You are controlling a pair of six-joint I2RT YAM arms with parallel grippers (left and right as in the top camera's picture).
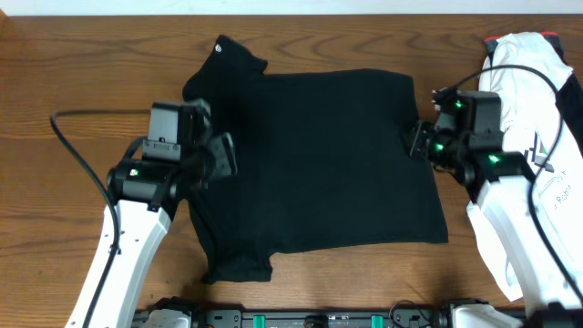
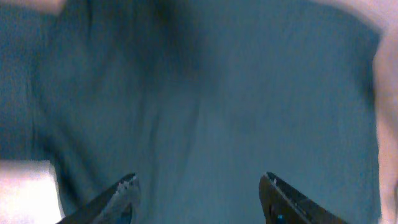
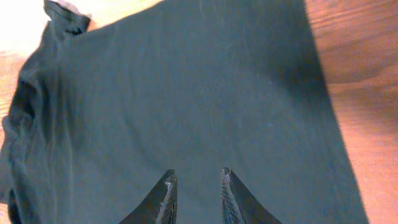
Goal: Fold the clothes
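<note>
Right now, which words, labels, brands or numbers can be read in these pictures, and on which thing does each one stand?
No text can be read for certain.
White garment: a dark logo with small lettering below it, too small to read.
Black T-shirt: a small white mark near the collar, too small to read.
Both wrist views: no text.

The T-shirt point(image 1: 319, 164) is plain black, the table point(image 1: 91, 55) brown wood-grain, the garment point(image 1: 536, 56) white.
</note>
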